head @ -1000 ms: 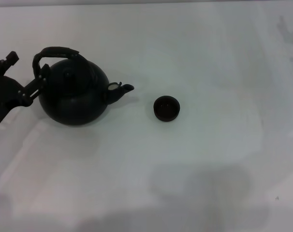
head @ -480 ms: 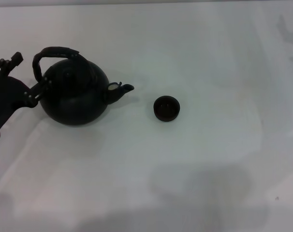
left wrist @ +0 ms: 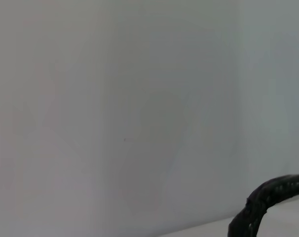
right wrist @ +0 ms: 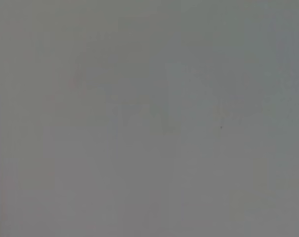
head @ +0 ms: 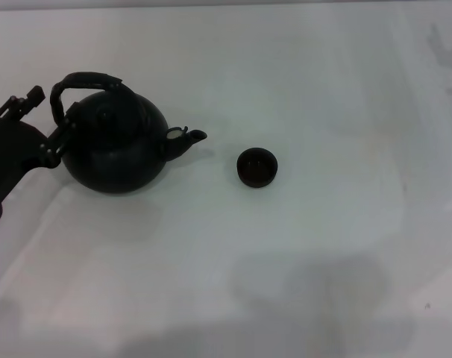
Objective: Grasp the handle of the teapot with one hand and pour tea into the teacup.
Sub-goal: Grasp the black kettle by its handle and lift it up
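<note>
On the white table (head: 315,246), seen from the head camera, the teapot (head: 115,149) stands upright, its spout aimed toward the teacup (head: 256,167). The teacup sits well apart from the teapot on the spout side, clear of it and upright. The handle (head: 84,80) arches over the teapot's lid, and its far end merges with the dark body, so the joint there is hard to make out. The left gripper (head: 48,125) reaches in from the side of the teapot opposite the spout, its arm cut off by the picture's edge. Its fingers are spread wide: one fingertip (head: 33,95) points up and toward the teapot's handle, free of everything, while the other lies against the teapot's flank just below the handle's root; whether it truly touches cannot be told, black on black. The gripper holds nothing.

From the left wrist camera only a short curved piece of the handle (left wrist: 268,202) shows, rough-wrapped and cut off at the corner; the rest is pale blank surface, and the gripper's own fingers are hidden.

From the right wrist camera nothing but a featureless grey field appears; the right gripper is in no view.
</note>
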Robot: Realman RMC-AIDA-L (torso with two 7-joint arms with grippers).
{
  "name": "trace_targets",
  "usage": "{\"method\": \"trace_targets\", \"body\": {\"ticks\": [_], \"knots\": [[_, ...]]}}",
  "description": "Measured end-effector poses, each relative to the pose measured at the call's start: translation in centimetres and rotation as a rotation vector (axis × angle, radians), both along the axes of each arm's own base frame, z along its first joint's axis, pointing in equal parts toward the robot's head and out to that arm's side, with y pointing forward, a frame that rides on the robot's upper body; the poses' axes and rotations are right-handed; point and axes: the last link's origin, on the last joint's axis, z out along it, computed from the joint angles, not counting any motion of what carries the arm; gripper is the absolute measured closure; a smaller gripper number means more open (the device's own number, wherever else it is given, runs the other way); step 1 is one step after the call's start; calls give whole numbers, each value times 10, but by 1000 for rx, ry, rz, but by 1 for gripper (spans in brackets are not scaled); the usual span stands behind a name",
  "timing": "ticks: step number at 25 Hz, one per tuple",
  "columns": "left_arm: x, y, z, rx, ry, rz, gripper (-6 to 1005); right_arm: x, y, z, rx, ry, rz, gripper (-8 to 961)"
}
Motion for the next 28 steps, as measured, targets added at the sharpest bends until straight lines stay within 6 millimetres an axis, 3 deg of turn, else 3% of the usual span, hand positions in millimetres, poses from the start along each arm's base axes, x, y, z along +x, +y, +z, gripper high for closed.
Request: {"method": "trace_targets", "body": {"ticks": [2, 8, 16, 21, 28], "knots": [[-2, 0, -1, 0, 2, 13, 194, 0, 0, 0, 0, 0, 0, 108], [0, 1, -2, -5, -1, 10, 463, 0, -1, -1, -2, 1, -3, 108], [1, 3, -4, -6, 34, -6, 639, 0, 0, -1, -2, 1, -2, 108], [2, 4, -5, -7, 32, -10, 841, 0, -1, -1, -3, 2, -3, 108], [4, 7, -3, 2, 25, -12, 872, 1, -1, -2, -5, 3, -5, 108]]}}
